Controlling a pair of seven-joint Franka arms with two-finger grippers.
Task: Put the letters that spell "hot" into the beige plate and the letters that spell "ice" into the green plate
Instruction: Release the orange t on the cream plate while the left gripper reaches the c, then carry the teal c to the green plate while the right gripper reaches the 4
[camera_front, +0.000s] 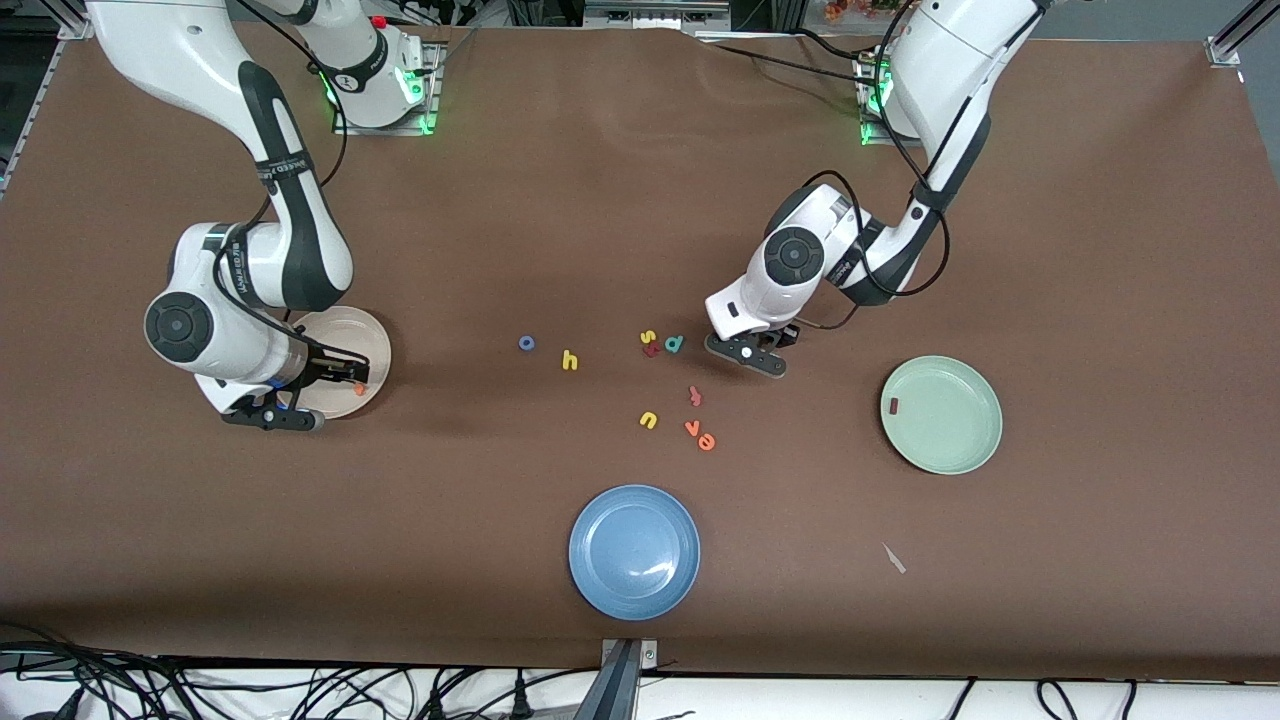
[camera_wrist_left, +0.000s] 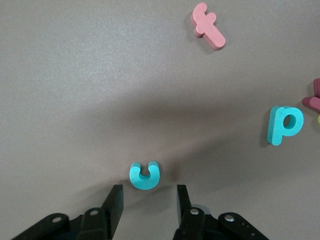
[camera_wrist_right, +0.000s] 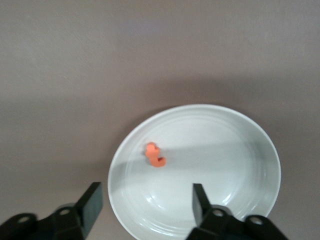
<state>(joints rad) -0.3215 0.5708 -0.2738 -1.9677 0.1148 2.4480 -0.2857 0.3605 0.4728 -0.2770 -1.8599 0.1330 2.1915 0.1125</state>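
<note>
The orange "t" (camera_wrist_right: 155, 155) lies in the beige plate (camera_front: 375, 345) at the right arm's end of the table, and my right gripper (camera_wrist_right: 147, 200) hangs open over that plate (camera_wrist_right: 250, 150) with nothing between its fingers. My left gripper (camera_wrist_left: 149, 193) is low over the table and open. The teal "c" (camera_wrist_left: 144, 175) lies just off its fingertips, not gripped. The blue "o" (camera_front: 526, 343) and yellow "h" (camera_front: 569, 360) lie mid-table. The orange "e" (camera_front: 707, 441) lies nearer the front camera. The dark red "i" (camera_front: 893, 406) lies in the green plate (camera_front: 950, 455).
A blue plate (camera_front: 634, 551) sits near the table's front edge. Loose letters lie mid-table: a yellow "s" (camera_front: 647, 337), a teal "d" (camera_front: 674, 344), a pink letter (camera_front: 695, 396), a yellow "u" (camera_front: 648, 420) and an orange "v" (camera_front: 692, 428).
</note>
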